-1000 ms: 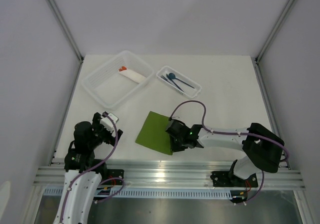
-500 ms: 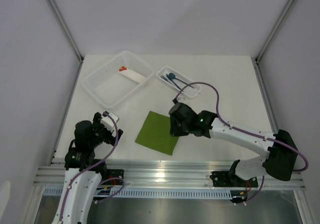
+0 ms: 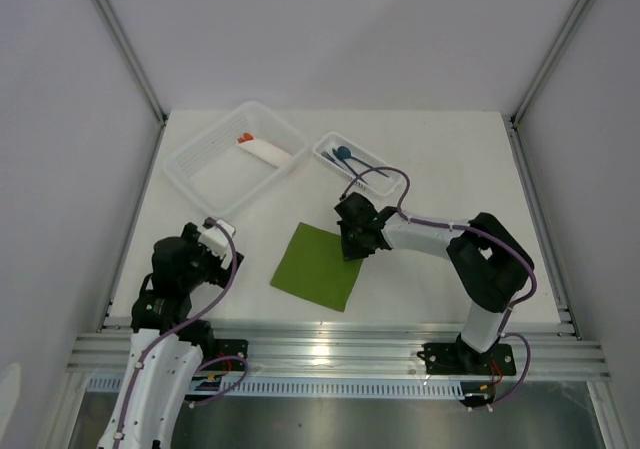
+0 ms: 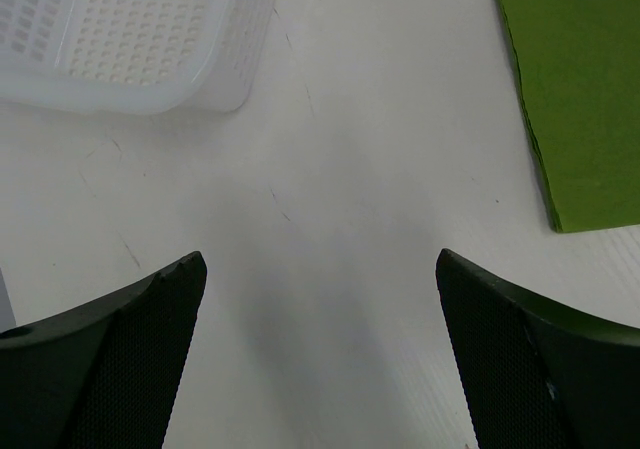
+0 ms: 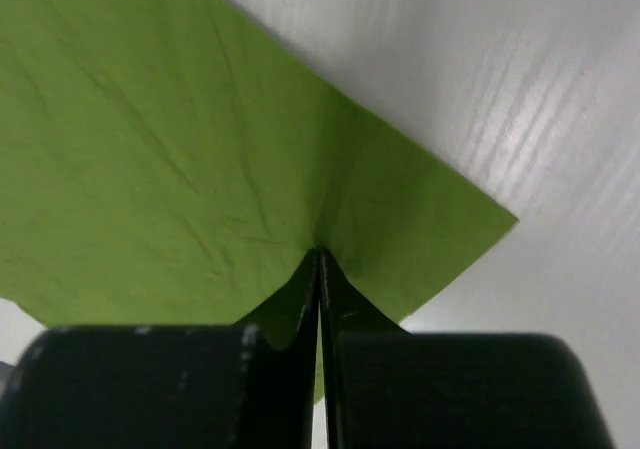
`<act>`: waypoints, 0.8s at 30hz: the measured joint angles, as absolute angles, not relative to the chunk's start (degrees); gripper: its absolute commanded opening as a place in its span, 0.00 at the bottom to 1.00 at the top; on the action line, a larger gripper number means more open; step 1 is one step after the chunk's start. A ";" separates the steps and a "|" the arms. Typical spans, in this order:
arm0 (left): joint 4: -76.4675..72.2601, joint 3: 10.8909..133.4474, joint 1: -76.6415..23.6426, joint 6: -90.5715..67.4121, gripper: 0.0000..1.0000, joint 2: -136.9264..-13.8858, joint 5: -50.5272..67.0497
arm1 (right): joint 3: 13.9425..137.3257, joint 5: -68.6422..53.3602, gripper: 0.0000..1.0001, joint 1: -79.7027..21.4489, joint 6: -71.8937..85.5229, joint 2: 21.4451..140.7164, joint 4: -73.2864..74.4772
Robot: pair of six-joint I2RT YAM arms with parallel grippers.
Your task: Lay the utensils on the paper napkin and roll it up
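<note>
**Right tool hops to napkin's far edge, cutlery not moved yet**

Right tool (image 5: 318,257) has just changed spots. A sec ago it sat at the corner of the paper napkin (image 3: 315,267) nearest the arm bases, then it swung up & over. Now it's down at the sheet's far-right edge. Wrist view shows the tips pressed together, no gap, w/ creases in the green paper running straight into them. That reads as a pinch on a small fold of napkin, tho tips merely pressing on the sheet can't be fully ruled out.

Napkin itself hasn't shifted that I can tell. It's flat on the table (image 3: 450,159), same diamond lie, spreading from under the tool out to its left & back toward the bases.

The utensils (image 3: 348,159) lie just beyond the tool on its far side, all in their small clear tray (image 3: 392,177), none on the paper. What does the hop mean? Prob. the sheet is being straightened or nudged into place. Step one, loading the cutlery, hasn't begun, and rolling is a long way off. Upside: the tool is now close to the tray, so it's a short reach to the first pick once it lets go.

Left tool (image 4: 320,269) is idle, fingers wide apart, nothing btwn them. Napkin's corner sits ahead-right of it, a white basket (image 4: 140,39) ahead-left.
</note>
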State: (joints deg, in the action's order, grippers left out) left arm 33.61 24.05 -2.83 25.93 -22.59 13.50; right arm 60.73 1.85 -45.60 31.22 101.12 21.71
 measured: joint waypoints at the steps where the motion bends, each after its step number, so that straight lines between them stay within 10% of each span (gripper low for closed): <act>1: 33.50 24.05 -2.83 25.93 1.00 -22.81 13.15 | 60.53 1.10 0.00 -45.25 30.89 101.78 21.52; 15: 37.87 30.41 -2.87 29.21 1.00 -31.59 2.98 | 86.65 -5.30 0.23 -31.86 15.62 95.55 25.50; 24: 49.63 48.29 -2.87 31.86 1.00 -34.44 -3.90 | 113.60 -3.95 0.22 -23.44 4.16 114.08 29.06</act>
